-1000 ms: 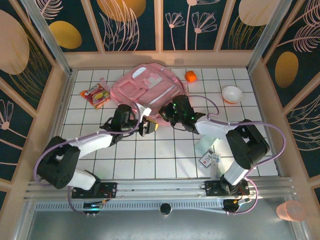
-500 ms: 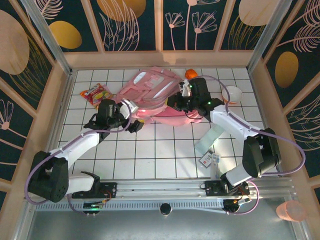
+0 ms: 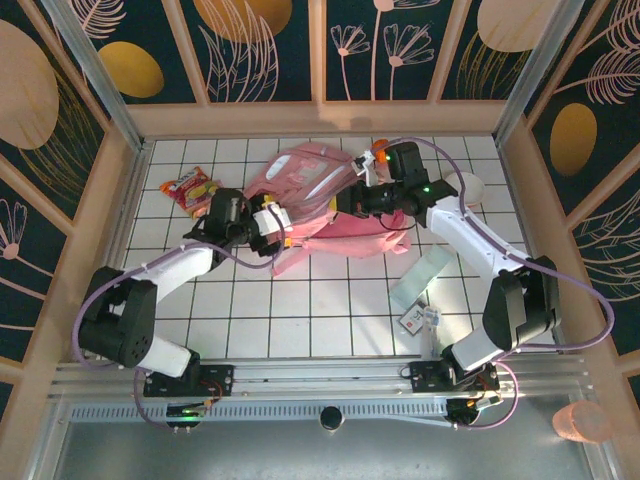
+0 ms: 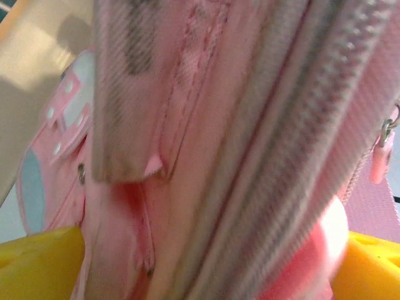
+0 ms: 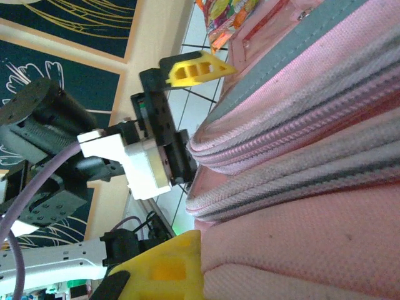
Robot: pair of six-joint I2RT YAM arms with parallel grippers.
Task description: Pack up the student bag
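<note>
Wide-open left gripper (image 3: 282, 228) straddles the student bag (image 3: 310, 180) (its near edge); right gripper (image 3: 345, 203) shut, seemingly pinching fabric.

The white, grid-tiled desk (image 3: 330, 320) carries the pink student bag (image 3: 320, 200) at 12 o'clock. A red and yellow snack packet (image 3: 190, 188) lies at 10 o'clock, and a small orange thing (image 3: 379, 152) at 1. A white bowl (image 3: 470, 184) sits at 2, a pale green flat strip (image 3: 425, 272) at 4, and a small printed packet (image 3: 418, 318) at 5.
</note>
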